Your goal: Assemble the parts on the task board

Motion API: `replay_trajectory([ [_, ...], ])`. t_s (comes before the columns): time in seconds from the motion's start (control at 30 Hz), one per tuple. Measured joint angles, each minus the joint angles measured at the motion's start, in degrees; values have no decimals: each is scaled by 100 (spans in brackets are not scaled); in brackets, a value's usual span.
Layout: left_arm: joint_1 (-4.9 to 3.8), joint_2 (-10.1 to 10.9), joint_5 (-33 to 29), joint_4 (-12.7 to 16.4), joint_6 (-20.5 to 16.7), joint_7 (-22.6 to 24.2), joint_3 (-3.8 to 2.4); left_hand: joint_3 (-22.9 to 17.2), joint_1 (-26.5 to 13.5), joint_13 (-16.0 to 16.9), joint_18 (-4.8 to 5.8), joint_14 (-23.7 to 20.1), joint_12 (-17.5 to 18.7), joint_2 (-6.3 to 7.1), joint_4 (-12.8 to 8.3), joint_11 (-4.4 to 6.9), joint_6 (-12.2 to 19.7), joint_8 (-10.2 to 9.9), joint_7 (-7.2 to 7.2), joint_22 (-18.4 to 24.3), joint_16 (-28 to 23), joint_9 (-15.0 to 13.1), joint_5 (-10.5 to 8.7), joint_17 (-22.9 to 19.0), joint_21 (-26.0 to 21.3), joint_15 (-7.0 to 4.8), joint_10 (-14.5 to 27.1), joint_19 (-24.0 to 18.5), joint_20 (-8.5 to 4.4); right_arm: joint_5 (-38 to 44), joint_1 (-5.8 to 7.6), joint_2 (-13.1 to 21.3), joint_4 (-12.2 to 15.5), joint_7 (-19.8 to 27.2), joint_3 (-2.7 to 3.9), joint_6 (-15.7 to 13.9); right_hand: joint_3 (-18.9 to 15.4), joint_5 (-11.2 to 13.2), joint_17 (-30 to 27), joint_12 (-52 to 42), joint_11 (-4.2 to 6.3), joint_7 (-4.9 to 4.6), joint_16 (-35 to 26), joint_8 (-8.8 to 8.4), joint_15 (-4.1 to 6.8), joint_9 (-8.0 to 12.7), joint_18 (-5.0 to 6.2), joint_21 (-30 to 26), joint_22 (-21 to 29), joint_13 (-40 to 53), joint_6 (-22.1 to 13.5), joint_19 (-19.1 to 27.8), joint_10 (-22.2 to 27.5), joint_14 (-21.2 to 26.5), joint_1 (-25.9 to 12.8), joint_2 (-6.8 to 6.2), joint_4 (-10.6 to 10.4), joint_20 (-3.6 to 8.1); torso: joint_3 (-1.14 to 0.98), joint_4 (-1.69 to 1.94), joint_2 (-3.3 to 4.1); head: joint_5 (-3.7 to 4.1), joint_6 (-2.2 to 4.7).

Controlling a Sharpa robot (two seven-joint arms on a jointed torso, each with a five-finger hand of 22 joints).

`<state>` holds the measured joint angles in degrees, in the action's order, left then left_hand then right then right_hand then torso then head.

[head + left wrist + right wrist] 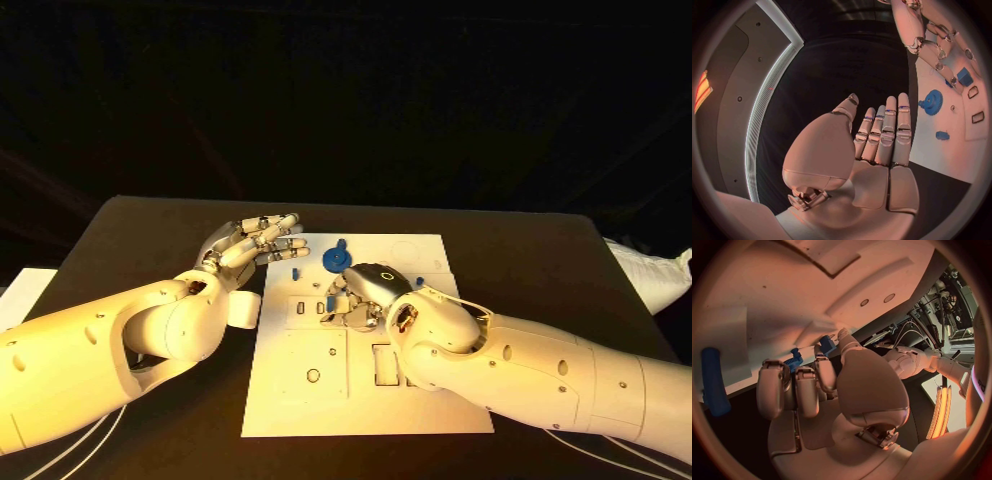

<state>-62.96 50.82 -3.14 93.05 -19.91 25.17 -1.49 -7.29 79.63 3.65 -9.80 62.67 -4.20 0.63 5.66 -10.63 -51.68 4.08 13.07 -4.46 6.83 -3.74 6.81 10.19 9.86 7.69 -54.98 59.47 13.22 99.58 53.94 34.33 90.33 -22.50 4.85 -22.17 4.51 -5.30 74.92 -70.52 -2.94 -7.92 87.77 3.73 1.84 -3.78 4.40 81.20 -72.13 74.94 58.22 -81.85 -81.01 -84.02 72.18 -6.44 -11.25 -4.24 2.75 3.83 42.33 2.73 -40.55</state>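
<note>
The white task board (310,400) lies in the middle of the table, with slots and holes in it. A blue gear (338,259) stands near its far edge, and a small blue part (296,272) lies just left of it. My right hand (369,296) hovers knuckles-up over the board, fingers curled down. In the right wrist view a small blue block (827,344) sits pinched between its thumb and a fingertip, with the gear (794,360) partly hidden behind the fingers. My left hand (260,241) hovers flat, fingers straight and apart, by the board's far left corner, holding nothing.
In the left wrist view the gear (932,102), the small part (942,135) and the block (964,76) lie beyond my left hand (879,140). A long blue part (714,382) shows by the board's edge. Black table surrounds the board; something white (649,275) lies far right.
</note>
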Motion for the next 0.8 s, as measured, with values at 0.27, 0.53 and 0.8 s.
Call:
replay_trajectory([
  [0.27, 1, -19, 165, -136, 61, -149, 2, -107, -49, 23, -1, 571, -115, -49, -107, 167, -245, 1, -121, -94, 220, -4, 0, 240, 170, -213, -459, 511, -154, -119, -3, 280, 372, 369, 111, -709, -47, 0, 0, 2, -29, -56, 0, 0, -42, 0, 0, -7, 28, 0, -164, 21, 29, 0, 137, -44, -158, -20, -10, -9, -20, -21, 46],
  [0.53, 1, -55, 959, -290, 215, -869, 3, -285, -157, 119, 1, 2047, -314, 14, -73, 459, -438, 1, -272, -581, 1441, -6, 0, 1210, 1044, -646, -1288, 1742, -610, -772, 187, 947, 907, 1119, 274, -959, -63, -68, -1, 97, -49, -62, -37, 0, -42, 0, 0, -47, 88, -1, -210, 58, 72, 0, 258, 30, -220, -58, -24, -34, -76, -68, 59],
  [0.8, -210, -139, 2568, -453, 842, -2565, 9, 58, -945, 1392, 105, 2132, -2107, 144, 662, 865, -847, 631, -652, -2394, 6624, -240, -21, 6120, 3013, -946, -2007, 2150, -945, -2205, 564, 1805, 1134, 1777, 329, -901, -47, -221, -1, 210, -50, -64, -88, 0, -63, -6, 0, -132, 216, -25, -213, 82, 153, 20, 407, 137, -236, -81, -59, -91, -176, -164, 48],
])
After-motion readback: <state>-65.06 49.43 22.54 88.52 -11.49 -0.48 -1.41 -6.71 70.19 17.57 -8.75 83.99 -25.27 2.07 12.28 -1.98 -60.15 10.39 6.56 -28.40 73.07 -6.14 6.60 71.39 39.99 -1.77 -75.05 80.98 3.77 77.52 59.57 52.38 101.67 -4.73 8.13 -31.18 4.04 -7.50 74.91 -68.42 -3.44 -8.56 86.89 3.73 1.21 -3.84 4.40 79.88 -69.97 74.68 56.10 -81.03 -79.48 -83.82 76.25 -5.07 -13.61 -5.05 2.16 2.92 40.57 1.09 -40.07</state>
